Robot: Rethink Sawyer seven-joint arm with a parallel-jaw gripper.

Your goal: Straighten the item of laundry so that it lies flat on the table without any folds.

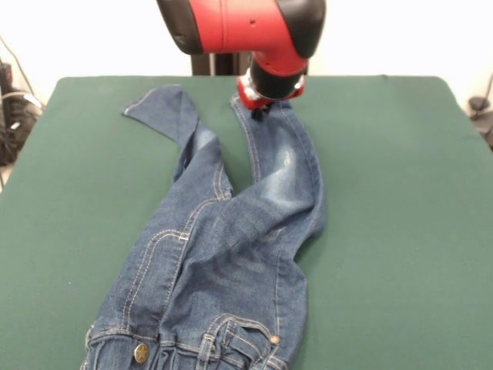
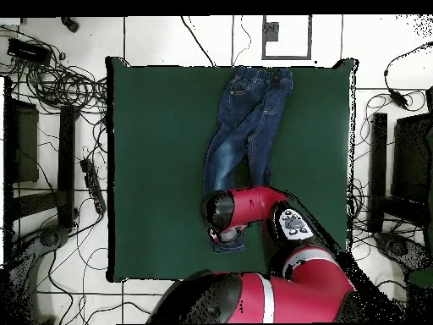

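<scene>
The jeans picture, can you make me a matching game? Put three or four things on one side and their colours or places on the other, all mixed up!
Things:
1. jeans
2. table
3. gripper
4. metal button

Colours or places:
A. dark green
B. down at the end of one trouser leg
C. blue with pale faded patches
D. on the waistband

Right pairs: 1-C, 2-A, 3-B, 4-D
</scene>
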